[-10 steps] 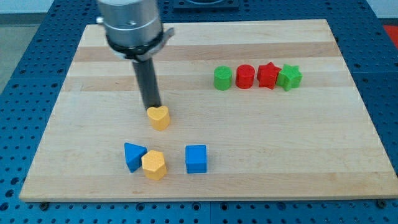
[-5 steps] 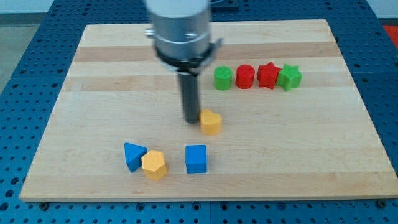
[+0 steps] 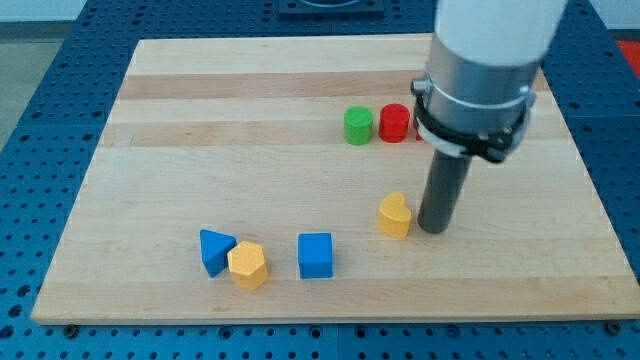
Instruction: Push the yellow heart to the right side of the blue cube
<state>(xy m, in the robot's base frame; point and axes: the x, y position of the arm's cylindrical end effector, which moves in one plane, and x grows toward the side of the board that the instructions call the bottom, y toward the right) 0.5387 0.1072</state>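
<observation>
One yellow heart sits just left of my tip, a bare rod with no jaws, up and right of the blue cube.

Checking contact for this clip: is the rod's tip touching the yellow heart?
Apart. The camera view shows a thin strip of bare board between my tip and the yellow heart, with the tip on the heart's right.

A wooden board lies on a blue pegboard. Near the view's top sit a green cylinder and, just beside it to the right, a red cylinder. At lower left, a blue triangle touches a yellow hexagon
</observation>
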